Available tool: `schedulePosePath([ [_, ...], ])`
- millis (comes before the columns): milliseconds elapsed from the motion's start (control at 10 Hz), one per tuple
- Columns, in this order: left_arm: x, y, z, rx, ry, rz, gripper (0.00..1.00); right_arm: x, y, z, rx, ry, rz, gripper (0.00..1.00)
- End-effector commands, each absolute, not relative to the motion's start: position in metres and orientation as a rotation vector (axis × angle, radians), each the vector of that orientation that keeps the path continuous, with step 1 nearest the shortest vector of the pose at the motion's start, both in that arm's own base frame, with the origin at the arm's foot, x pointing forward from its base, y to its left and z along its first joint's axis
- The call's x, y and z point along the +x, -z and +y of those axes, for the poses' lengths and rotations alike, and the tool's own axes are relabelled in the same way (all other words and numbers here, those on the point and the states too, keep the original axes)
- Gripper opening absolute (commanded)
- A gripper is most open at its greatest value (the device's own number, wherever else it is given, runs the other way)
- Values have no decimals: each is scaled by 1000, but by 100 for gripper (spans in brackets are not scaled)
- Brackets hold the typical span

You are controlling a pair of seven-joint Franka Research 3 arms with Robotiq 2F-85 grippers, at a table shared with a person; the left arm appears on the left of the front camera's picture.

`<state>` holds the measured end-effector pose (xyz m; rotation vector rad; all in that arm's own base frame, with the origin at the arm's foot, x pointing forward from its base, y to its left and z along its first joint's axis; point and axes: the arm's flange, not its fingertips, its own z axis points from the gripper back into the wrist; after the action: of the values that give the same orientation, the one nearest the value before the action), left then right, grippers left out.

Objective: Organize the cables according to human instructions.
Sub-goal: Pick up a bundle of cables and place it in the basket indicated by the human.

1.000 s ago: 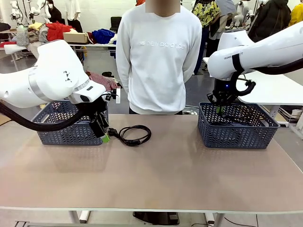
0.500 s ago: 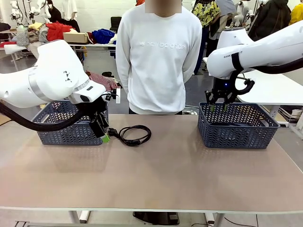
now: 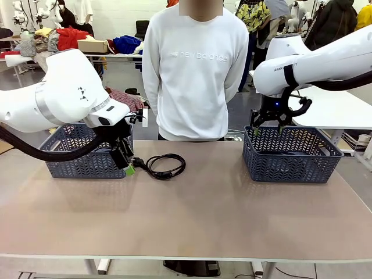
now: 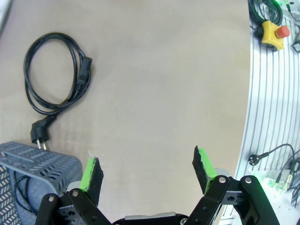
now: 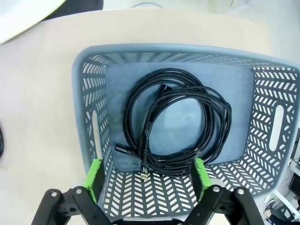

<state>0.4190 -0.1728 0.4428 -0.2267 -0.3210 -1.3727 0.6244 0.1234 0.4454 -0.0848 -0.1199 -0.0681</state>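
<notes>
— Beige laminate is seen across the table (image 3: 203, 215); what is laid on it?

— One coiled cable (image 3: 165, 165) is laid at ten o'clock, just beside the left basket (image 3: 87, 157); coiled cables (image 5: 176, 124) are held in the right basket (image 3: 290, 154) at two o'clock.

— And the grippers?

— The left gripper (image 4: 147, 171) is spread wide, empty; the right gripper (image 5: 146, 180) is likewise parted above its basket. Clothing heaps are seen behind the person (image 3: 195, 70).
</notes>
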Motion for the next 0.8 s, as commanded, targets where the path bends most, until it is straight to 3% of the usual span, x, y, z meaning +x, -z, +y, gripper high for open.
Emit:
schedulePosePath([
  [0,418,-443,-172,-228,1364,-321,100,623,-447,123,-61,67,-110,100],
  [400,418,-443,-172,-228,1364,-321,100,624,-445,122,-83,71,-118,100],
  [700,418,-443,-172,-228,1364,-321,100,594,-452,139,31,-18,-173,100],
])
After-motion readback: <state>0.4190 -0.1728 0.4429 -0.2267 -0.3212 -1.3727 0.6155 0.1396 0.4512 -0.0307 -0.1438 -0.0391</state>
